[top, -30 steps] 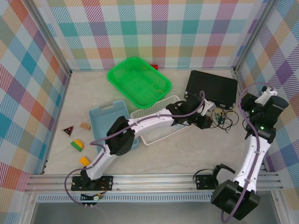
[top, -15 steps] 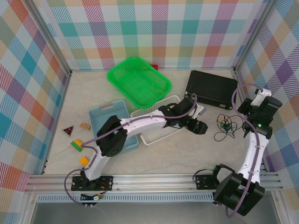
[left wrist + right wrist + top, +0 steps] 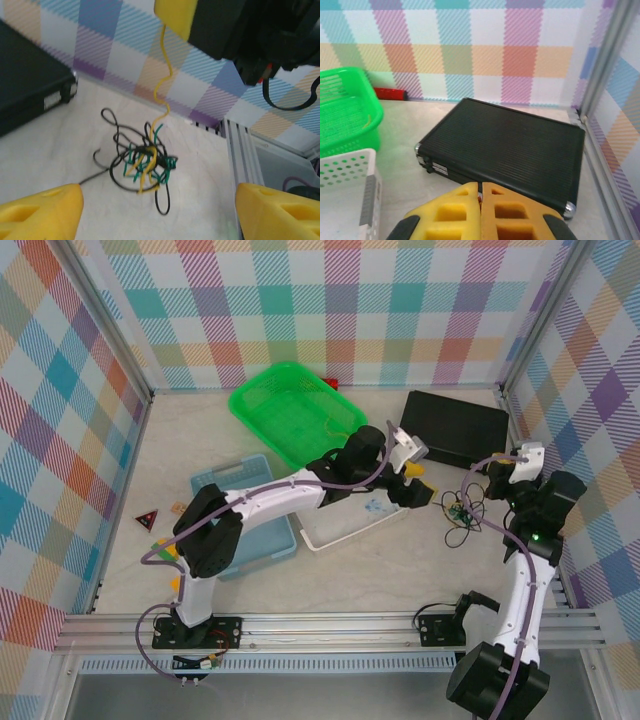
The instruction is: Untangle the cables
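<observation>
The cables lie as one small knot of black, yellow and dark green wire on the table right of centre, in front of the black case. From the knot a yellow strand rises, kinked, to a yellow finger of my right gripper. That right gripper hovers just above and right of the knot, its fingers pressed together on the yellow strand. My left gripper stands open just left of the knot, fingertips wide apart, with nothing between them.
The black case lies behind the knot. A white perforated basket sits under the left arm, a green basket behind it and a blue tray to its left. Small toy blocks lie far left. The wall stands close on the right.
The left gripper has drawn back from the knot and now stands open. The right gripper has moved left above the knot, shut on the yellow strand. The knot has slid slightly left.
</observation>
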